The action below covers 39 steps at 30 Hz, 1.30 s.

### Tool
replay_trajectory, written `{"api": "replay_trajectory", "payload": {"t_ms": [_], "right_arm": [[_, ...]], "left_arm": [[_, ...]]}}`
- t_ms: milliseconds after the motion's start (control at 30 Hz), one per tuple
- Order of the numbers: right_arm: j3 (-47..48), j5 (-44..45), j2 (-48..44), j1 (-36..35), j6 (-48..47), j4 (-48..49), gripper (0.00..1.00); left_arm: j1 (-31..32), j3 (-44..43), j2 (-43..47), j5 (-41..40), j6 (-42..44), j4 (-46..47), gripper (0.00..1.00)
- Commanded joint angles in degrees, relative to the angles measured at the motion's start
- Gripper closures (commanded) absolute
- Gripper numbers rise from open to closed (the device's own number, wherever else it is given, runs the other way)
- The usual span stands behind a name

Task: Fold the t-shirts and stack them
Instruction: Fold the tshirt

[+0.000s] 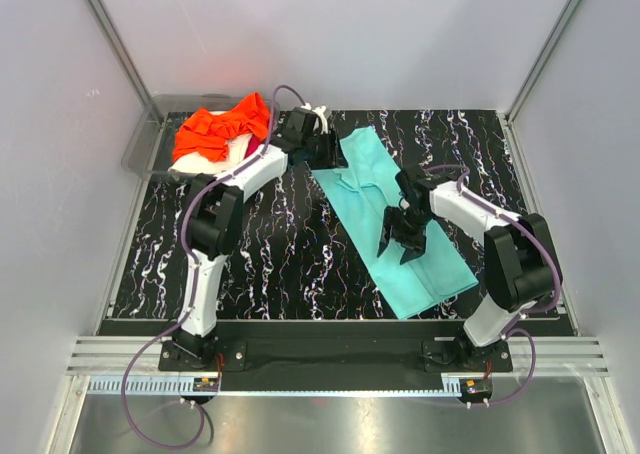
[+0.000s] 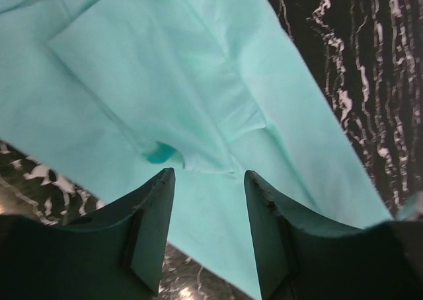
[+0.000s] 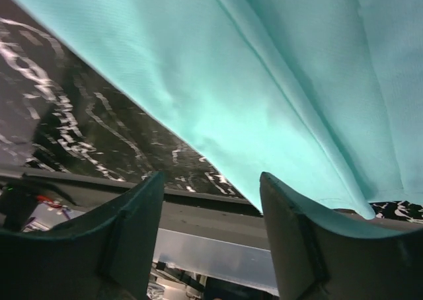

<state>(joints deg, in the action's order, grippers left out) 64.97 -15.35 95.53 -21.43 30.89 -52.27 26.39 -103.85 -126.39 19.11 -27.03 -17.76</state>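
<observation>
Handling: teal t-shirt (image 1: 432, 272), centre right, likely soft, light, limp.
Hold: long edges.
Left gripper (image 2: 208, 174): parted, empty.
Right gripper (image 3: 211, 181): parted, empty.

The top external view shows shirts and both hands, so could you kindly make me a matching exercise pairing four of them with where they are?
Things:
1. teal t-shirt
2. orange t-shirt
3. left hand
4. right hand

Places:
A. crumpled at the far left corner
B. open, above the middle of the teal t-shirt
C. laid out as a long strip on the right half of the table
D. open, by the far end of the teal t-shirt

Pairs: 1-C, 2-A, 3-D, 4-B.
</observation>
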Motion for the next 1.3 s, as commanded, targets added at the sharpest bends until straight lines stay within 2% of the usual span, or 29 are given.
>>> {"api": "replay_trajectory", "payload": {"t_ms": [0,133,267,367,533,633,800,900,1133,1233,1267], "right_arm": [[-3.70,2.44,-0.87,-0.19,-0.93,-0.29,0.35],[-8.18,-0.63,0.71,-0.28,1.44,5.49,0.45],[-10.65,-4.77,2.73,-1.68,4.52,9.90,0.46],[-8.73,-6.26,5.36,-4.84,6.10,11.22,0.45],[-2.84,-13.73,11.95,-9.67,11.90,16.66,0.43],[2.25,-16.28,14.60,-10.38,14.36,17.55,0.42],[8.93,-16.55,14.52,-10.39,14.46,16.85,0.39],[9.82,-16.38,13.03,-10.12,12.44,15.45,0.36],[6.31,-7.86,3.80,-6.70,5.59,5.79,0.24],[4.38,-3.20,-1.03,-4.33,2.60,1.92,0.21],[2.90,-2.32,-3.48,-3.54,2.07,1.47,0.21]], "left_arm": [[0.85,0.76,-2.80,4.09,-8.82,7.82,0.50],[1.21,-3.44,-9.21,6.37,-11.90,10.64,0.50],[0.16,-10.22,-15.81,9.53,-13.05,10.81,0.50],[-0.55,-12.86,-18.98,10.94,-14.28,13.88,0.50],[-1.78,-17.78,-23.02,14.19,-16.65,17.58,0.49],[-2.31,-19.18,-23.20,14.55,-16.74,19.52,0.49],[-3.89,-19.72,-19.08,14.99,-13.86,16.63,0.47],[-4.77,-17.97,-14.44,14.28,-13.49,14.60,0.45],[-3.81,-8.39,-4.75,13.85,-11.47,13.10,0.44],[-2.23,-1.29,-0.46,9.38,-12.25,12.48,0.45],[-1.87,1.17,0.43,7.97,-13.13,16.14,0.46]]}}
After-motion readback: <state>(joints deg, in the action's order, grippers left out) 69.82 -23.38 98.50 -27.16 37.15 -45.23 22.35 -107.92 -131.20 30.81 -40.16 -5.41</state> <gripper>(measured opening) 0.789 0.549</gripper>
